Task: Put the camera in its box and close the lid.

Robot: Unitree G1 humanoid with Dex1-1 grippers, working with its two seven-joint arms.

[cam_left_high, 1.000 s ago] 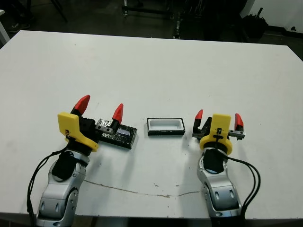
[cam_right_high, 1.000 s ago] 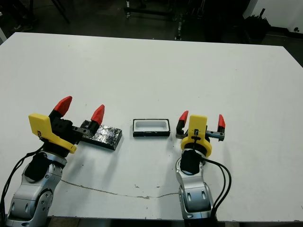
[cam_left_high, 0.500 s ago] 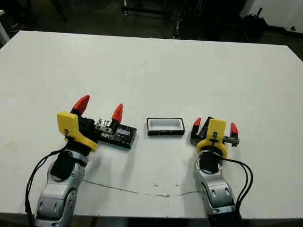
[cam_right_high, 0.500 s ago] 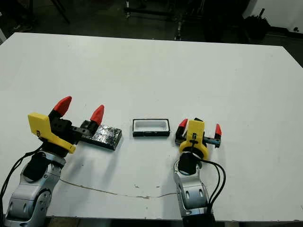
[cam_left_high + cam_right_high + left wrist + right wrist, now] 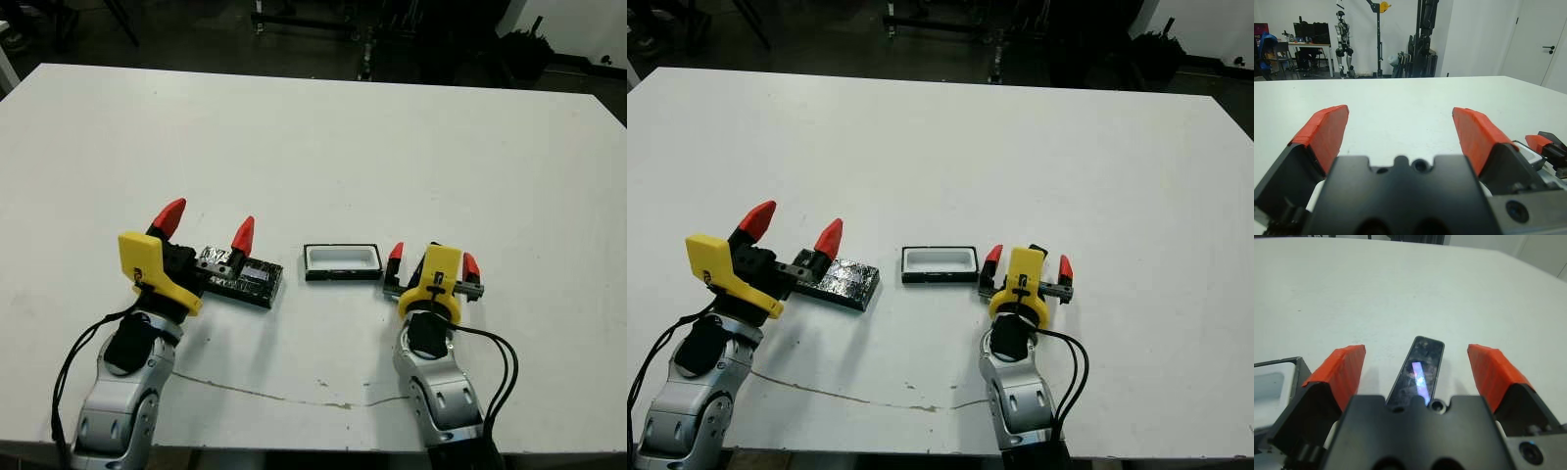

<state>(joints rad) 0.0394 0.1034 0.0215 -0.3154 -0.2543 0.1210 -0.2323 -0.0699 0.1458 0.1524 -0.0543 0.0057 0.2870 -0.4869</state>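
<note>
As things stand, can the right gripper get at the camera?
Probably yes. The right gripper is open, and the camera lies on the table between its fingers, lengthwise along them. Nothing sits between them. The box is off to one side, clear of the way.

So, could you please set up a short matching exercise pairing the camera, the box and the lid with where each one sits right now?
Things:
1. camera
2. box
3. lid

Places:
A. on the table by the left gripper
B. between the open fingers of the right gripper
C. open, mid-table between the two grippers

Pairs: 1-B, 2-C, 3-A
</note>
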